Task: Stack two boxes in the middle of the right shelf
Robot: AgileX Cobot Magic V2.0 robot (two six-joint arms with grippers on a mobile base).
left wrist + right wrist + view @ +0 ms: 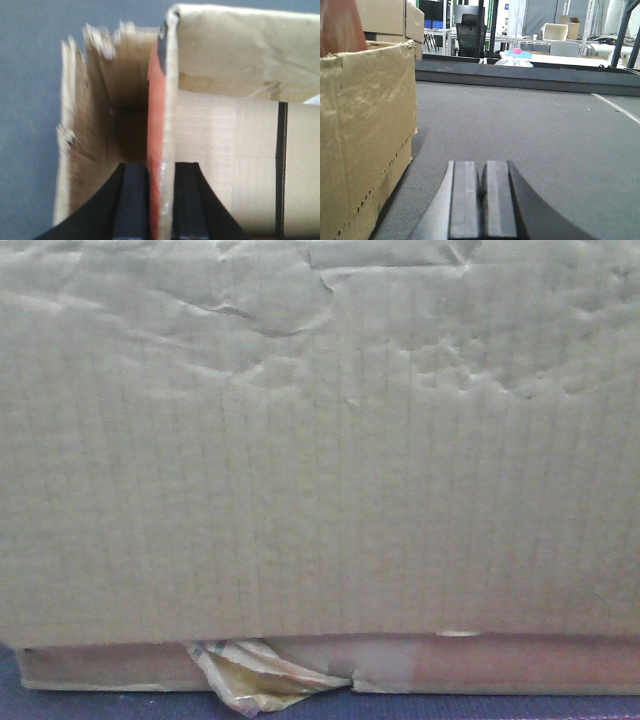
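A tall brown cardboard box (320, 460) fills the front view, its creased wall very close. Under its lower edge shows the flat box (500, 665), with clear tape and a crumpled yellowish tape scrap (250, 675). In the left wrist view my left gripper (161, 166) is shut on an upright cardboard wall with a reddish taped face (159, 115); the box's open inside (120, 110) lies to its right. My right gripper (481, 165) is shut on nothing, low over a grey surface (535, 130), to the right of a box (365, 125). The shelf is out of view.
A folded cardboard flap (245, 55) hangs over the right of the left wrist view. A dark raised edge (530, 80) bounds the grey surface ahead of the right gripper. Beyond it stand a black chair (470, 35), tables and metal racks.
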